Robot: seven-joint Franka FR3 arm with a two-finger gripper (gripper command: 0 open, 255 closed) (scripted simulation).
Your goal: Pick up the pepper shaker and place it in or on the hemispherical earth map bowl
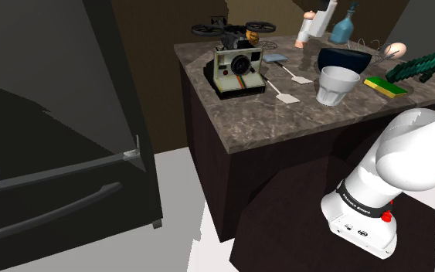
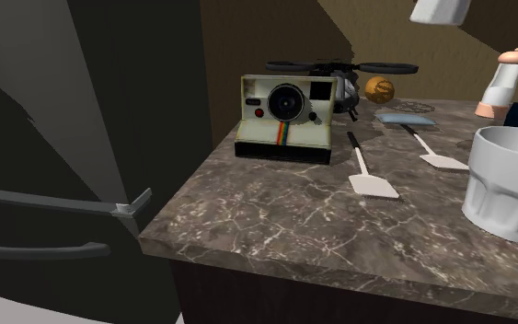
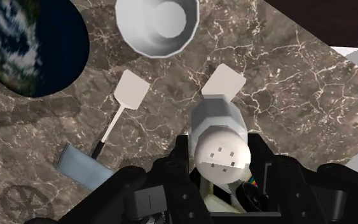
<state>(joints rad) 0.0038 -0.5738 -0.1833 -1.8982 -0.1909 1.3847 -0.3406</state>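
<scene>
Gripper [image 3: 219, 145] clamped on the shaker [image 3: 217, 118], one black finger on each side of its white cap. The cap has small holes and the body below is pale grey and faceted. The shaker hangs upright in the air above the brown marble counter [image 3: 285, 89]. Under it are two white spatulas [image 3: 130, 95] [image 3: 225, 79], and the pale shape at the top edge of the second exterior view looks like its lower end. Off to one side is a cream instant camera [image 2: 284, 115] with a rainbow stripe on the front; no brand name readable. Further out is a white ribbed cup [image 3: 157, 25]. Beside the cup is the dark blue earth-map bowl [image 3: 37, 44] with white cloud patches, well apart from the shaker. A blue pad [image 3: 82, 165] lies by one spatula handle. A second, pink-capped shaker [image 2: 503, 85] stands on the counter near the bowl. A black drone [image 2: 339, 69] sits behind the camera. The dark band on the arm's base [image 1: 360, 205] carries white lettering, too small to read.
</scene>
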